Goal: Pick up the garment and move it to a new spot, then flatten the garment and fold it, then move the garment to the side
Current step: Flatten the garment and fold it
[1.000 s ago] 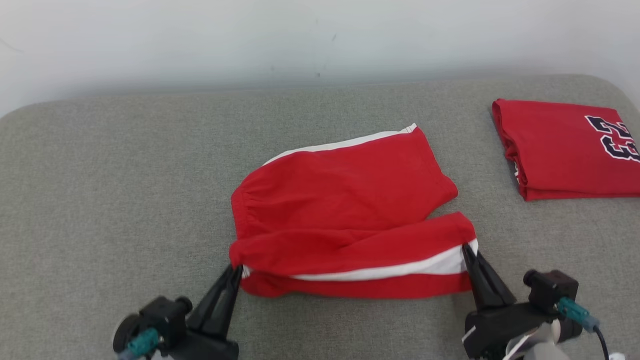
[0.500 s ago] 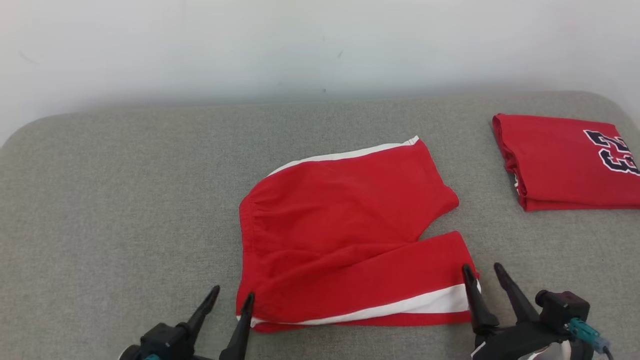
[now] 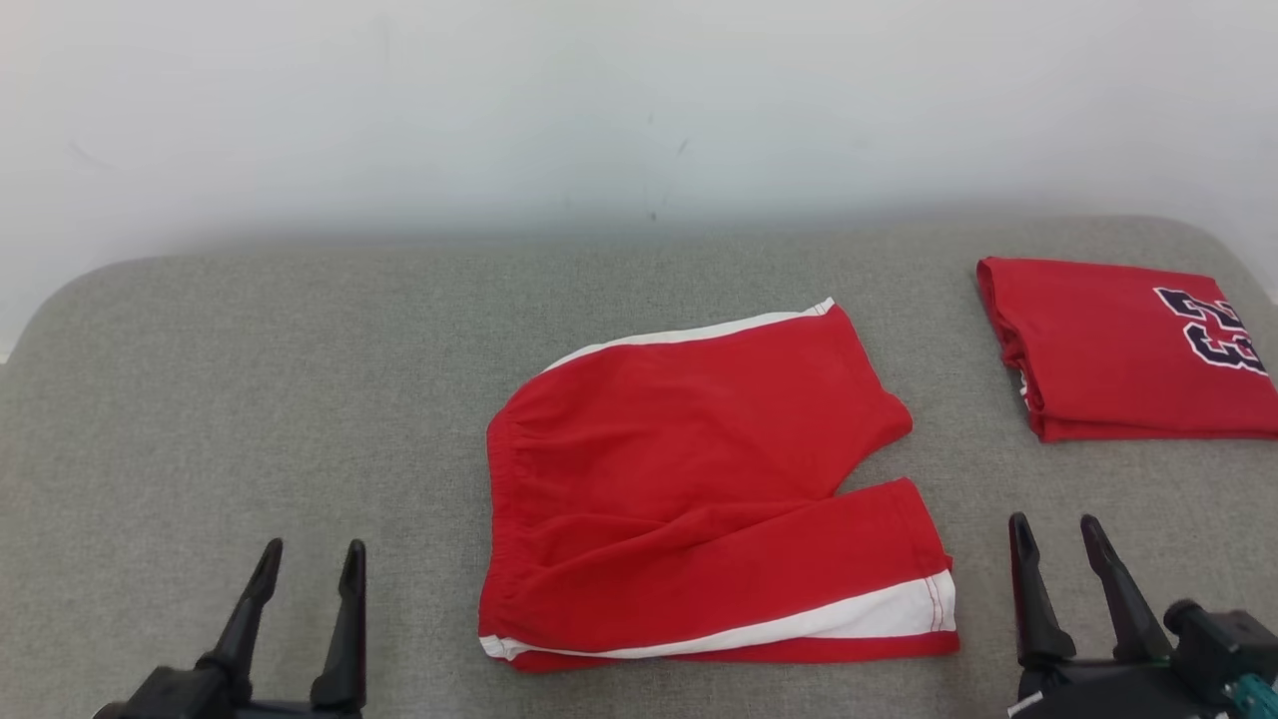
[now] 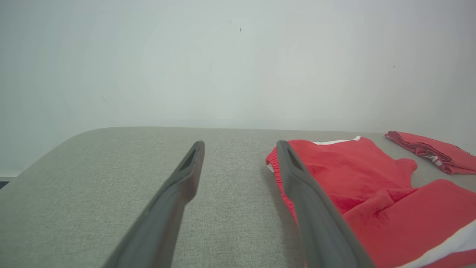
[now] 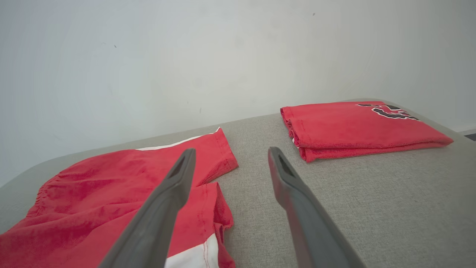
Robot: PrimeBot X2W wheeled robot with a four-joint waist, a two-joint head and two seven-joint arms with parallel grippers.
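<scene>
I count two garments on the grey padded surface: one pair of red shorts and one folded red jersey with dark numerals on it. I have two claws, each with two long dark fingers.

My left claw is released, its fingers spread over bare grey cloth, well to the left of the shorts' waistband. My right claw is released too. It sits just beside the hem of the near leg, apart from it.

The shorts lie flat in the middle of the surface, with the gathered waistband toward my left and both leg openings toward my right. The two legs splay slightly, leaving a narrow wedge of grey between them at the right. Two white stripes show, one along the far edge and one along the near edge.

The jersey rests well apart at the far right, near the rounded corner, its folded edge facing the shorts. The head view crops its right side.

The widest open room is to the left of the waistband, running to the rounded left corner. A band of grey runs behind the shorts up to the white wall, and a narrower lane lies between the shorts and the jersey.
</scene>
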